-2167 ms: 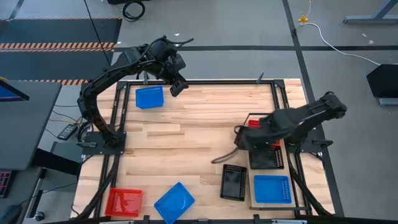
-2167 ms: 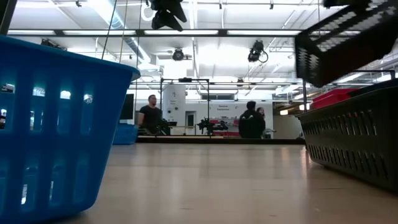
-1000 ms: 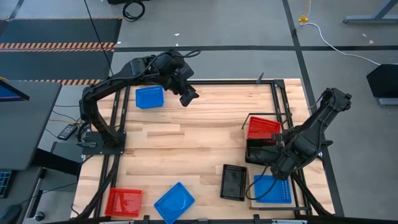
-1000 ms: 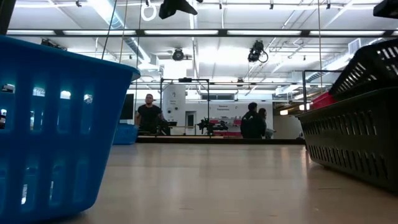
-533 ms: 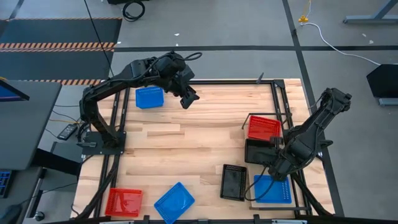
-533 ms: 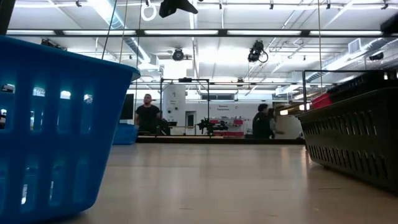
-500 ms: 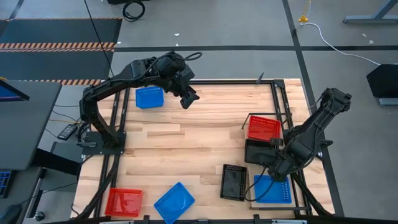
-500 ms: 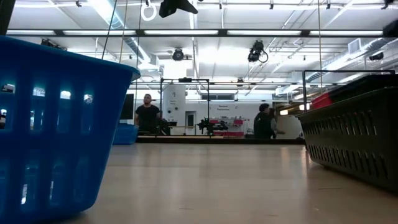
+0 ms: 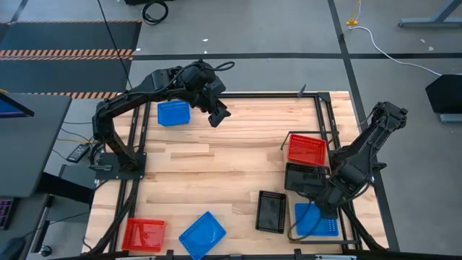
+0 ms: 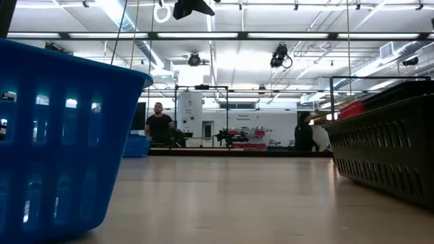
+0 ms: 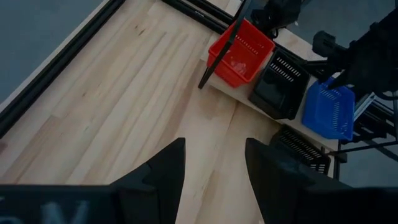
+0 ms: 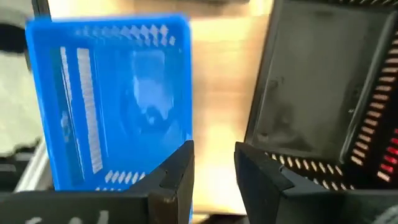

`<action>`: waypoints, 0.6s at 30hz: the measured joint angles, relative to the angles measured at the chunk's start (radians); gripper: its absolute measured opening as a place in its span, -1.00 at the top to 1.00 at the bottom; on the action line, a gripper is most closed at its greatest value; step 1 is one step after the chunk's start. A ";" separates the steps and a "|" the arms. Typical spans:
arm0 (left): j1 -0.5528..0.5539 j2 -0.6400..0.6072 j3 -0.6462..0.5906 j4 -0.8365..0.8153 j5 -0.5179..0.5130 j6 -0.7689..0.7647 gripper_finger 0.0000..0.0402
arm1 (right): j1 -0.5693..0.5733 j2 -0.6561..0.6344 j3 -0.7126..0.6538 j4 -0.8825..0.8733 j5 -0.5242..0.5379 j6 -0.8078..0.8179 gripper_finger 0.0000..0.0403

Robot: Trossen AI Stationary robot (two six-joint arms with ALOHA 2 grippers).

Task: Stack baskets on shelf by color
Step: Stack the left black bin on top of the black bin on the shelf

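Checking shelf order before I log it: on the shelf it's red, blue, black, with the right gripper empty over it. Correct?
Order is wrong. The high view shows the red basket, then the black basket, then the blue basket on the shelf. The right gripper is empty over it.

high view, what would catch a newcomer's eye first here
Three baskets sit in a row on the shelf at the table's right edge: a red basket, a black basket and a blue basket. The right hand, open, hovers between the black and blue ones. The left hand, open, hangs over the far left, near another blue basket.

3 baskets (image 9: 307, 148) on shelf (image 9: 291, 238)
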 joint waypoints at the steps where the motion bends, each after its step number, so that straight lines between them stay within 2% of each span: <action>1: 0.000 0.000 0.000 0.000 0.000 0.000 0.14 | 0.014 0.000 0.000 -0.005 -0.002 -0.004 0.41; 7: -0.008 0.000 0.000 0.000 0.000 -0.003 0.14 | 0.040 -0.004 0.013 -0.012 0.075 0.048 0.41; 14: -0.018 0.000 0.000 0.001 0.001 -0.008 0.14 | -0.010 -0.005 0.043 0.054 0.260 0.000 0.41; 18: -0.022 0.000 0.000 0.007 0.000 -0.016 0.14 | -0.064 -0.005 0.001 0.123 0.264 -0.002 0.41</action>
